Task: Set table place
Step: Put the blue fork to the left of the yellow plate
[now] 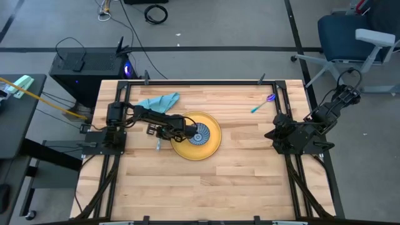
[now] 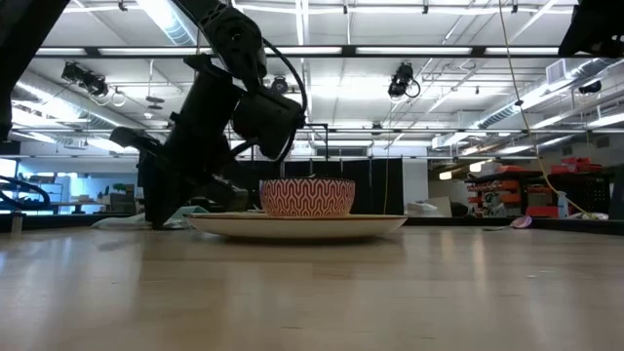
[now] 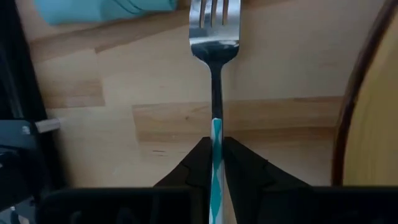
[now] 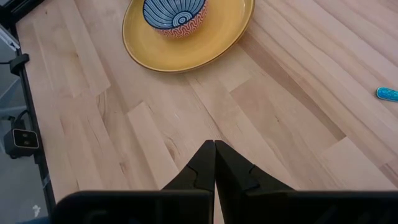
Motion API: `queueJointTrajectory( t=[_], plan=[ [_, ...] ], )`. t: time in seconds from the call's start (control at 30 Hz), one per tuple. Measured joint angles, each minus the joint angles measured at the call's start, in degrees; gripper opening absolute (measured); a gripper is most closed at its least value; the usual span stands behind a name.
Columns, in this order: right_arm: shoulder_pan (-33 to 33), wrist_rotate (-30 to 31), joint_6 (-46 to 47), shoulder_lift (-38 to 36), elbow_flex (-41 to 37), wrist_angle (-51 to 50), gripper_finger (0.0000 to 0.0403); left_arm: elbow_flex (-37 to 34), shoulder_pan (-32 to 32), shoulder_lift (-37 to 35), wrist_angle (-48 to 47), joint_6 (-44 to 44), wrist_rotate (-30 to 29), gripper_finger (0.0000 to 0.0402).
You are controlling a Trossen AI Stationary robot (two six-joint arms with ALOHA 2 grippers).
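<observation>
Fork held low beside the plate

My left gripper (image 3: 214, 163) is clamped on the fork (image 3: 214, 74) over the table (image 1: 250, 181), just left of the yellow plate (image 1: 211, 145) carrying the bowl (image 1: 199, 134). My right gripper (image 4: 214, 163) waits with fingers pressed together at the right edge.

Dark jointed arms, tapered black fingers (image 4: 199, 171)

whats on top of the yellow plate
A patterned bowl sits on the yellow plate, near its middle. The left end effector, shut on a fork, is beside the plate. What lies under the bowl is the plate.
</observation>
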Motion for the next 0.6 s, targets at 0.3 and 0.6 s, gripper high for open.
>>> queueJointTrajectory(
  t=[0.3, 0.6],
  plan=[
    [0.0, 0.0, -0.25, 0.0, 0.0, 0.0, 0.0012, 0.02, -0.17, -7.12, -0.8, -0.07, -3.99, 0.0056],
    [0.0, 0.0, -0.42, 0.0, 0.0, 0.0, 0.0012, 0.02, -0.03, -10.81, -0.55, 0.63, -1.24, 0.0035]
  ],
)
